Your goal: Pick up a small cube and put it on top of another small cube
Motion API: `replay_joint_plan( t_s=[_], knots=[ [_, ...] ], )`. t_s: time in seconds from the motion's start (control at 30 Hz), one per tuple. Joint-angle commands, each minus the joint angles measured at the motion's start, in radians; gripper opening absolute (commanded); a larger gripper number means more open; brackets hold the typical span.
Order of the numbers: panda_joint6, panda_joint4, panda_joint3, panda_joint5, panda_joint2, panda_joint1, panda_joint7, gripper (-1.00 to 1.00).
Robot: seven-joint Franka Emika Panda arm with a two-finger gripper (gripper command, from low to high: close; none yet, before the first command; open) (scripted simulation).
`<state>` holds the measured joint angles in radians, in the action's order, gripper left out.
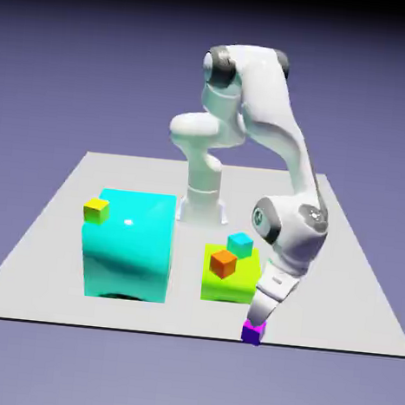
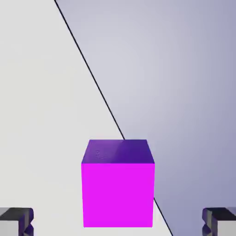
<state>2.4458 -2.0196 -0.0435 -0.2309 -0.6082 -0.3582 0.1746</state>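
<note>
A small magenta cube sits at the table's very front edge, toward the exterior view's right. My gripper is low over it, open. In the hand view the magenta cube fills the lower middle, with a grey fingertip far to its left and another far to its right, neither touching it. Other small cubes: an orange one and a cyan one on a lime-green block, and a yellow one on a big cyan block.
The table's edge runs diagonally through the hand view, right behind the magenta cube. The lime-green block stands just left of my arm's wrist in the exterior view. The grey table spreads around both blocks.
</note>
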Motion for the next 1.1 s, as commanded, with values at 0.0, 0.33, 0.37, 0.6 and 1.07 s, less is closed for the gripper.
replay_joint_plan(
  t_s=[0.0,0.33,0.37,0.6,1.07],
  knots=[
    [0.026,0.000,-0.003,-0.004,-0.026,0.001,0.003,0.00],
    [-0.171,-0.108,0.053,0.074,0.264,0.077,0.140,-1.00],
    [-0.186,-0.133,0.063,0.087,0.300,0.096,0.176,-1.00],
    [-0.287,-0.310,0.129,0.182,0.554,0.229,0.427,-1.00],
    [-0.199,-0.493,0.172,0.231,0.634,0.315,0.600,1.00]
  ],
)
